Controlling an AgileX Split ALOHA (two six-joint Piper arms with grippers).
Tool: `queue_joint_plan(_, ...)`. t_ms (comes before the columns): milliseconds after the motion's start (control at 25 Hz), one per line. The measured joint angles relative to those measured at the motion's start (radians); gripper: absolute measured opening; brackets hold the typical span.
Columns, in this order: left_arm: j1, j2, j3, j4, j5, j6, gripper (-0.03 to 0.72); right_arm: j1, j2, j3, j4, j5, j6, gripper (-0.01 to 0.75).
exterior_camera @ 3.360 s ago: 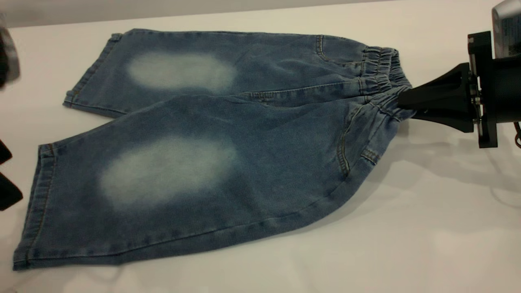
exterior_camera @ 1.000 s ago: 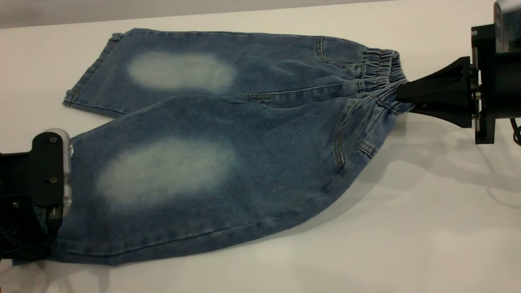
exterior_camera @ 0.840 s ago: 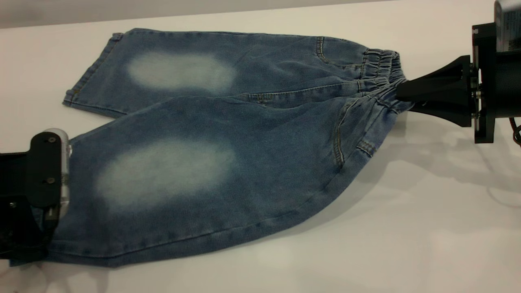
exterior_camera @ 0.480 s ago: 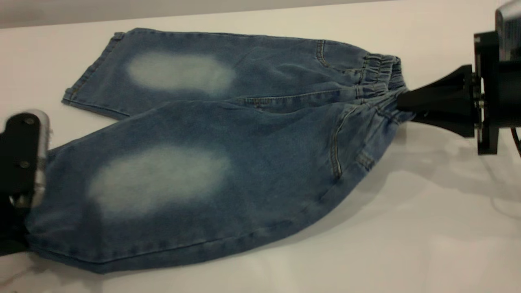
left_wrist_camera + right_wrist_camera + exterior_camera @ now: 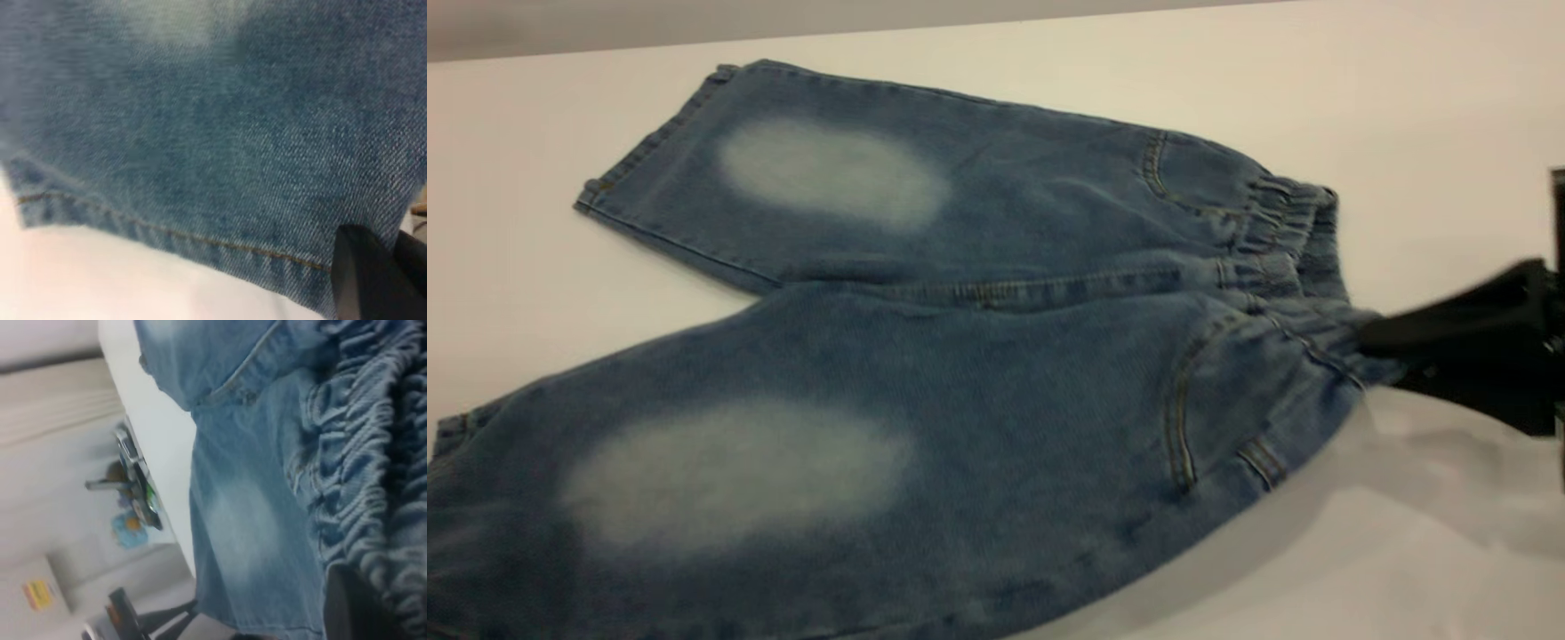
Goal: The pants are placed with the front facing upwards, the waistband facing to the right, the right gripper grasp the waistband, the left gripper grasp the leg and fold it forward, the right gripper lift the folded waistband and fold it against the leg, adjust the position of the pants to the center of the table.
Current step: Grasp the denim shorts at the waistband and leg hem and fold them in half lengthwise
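The blue denim pants (image 5: 960, 382) lie front up on the white table (image 5: 1405, 116), legs to the left, with a pale oval on each leg. The gathered waistband (image 5: 1294, 231) is at the right. My right gripper (image 5: 1369, 342) is shut on the waistband's near part, and its black wedge fingers reach in from the right edge. In the right wrist view the ruched waistband (image 5: 360, 453) fills the area beside a dark finger (image 5: 347, 607). My left gripper (image 5: 393, 267) is outside the exterior view. Its wrist view shows a black finger (image 5: 363, 280) clamped over the near leg's stitched hem (image 5: 200, 240).
Bare white table lies behind the pants and at the front right (image 5: 1360, 569). Beyond the table's edge, the right wrist view shows a stand with small coloured objects (image 5: 133, 500) against a pale wall.
The pants have shifted toward the camera and to the right, and the near leg now runs off the lower left. The left gripper has left the exterior view. The right gripper moved toward the camera and rightward.
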Motion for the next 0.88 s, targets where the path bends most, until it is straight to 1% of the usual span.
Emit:
queue_joint_plan(120, 0.0, -0.114, 0.0, -0.003, 0.034, -0.016, 0.041, -0.028, 0.0, 0.056, 0.001, 0.0, 0.0, 0.039)
queue_joint_plan(360, 0.002, -0.228, -0.041, -0.001, 0.02, -0.017, 0.041, -0.028, 0.0, 0.085, 0.001, 0.0, 0.0, 0.039)
queue_joint_plan(560, 0.003, -0.229, -0.114, 0.0, -0.072, -0.017, 0.041, -0.027, -0.04, 0.085, -0.002, 0.0, 0.0, 0.039)
queue_joint_plan(760, 0.003, -0.227, -0.179, 0.004, -0.107, -0.01, 0.041, -0.027, -0.106, 0.085, -0.004, 0.0, 0.0, 0.039)
queue_joint_plan(880, 0.003, -0.217, -0.212, 0.004, -0.195, -0.01, 0.041, -0.025, -0.131, 0.084, -0.005, -0.001, 0.0, 0.039)
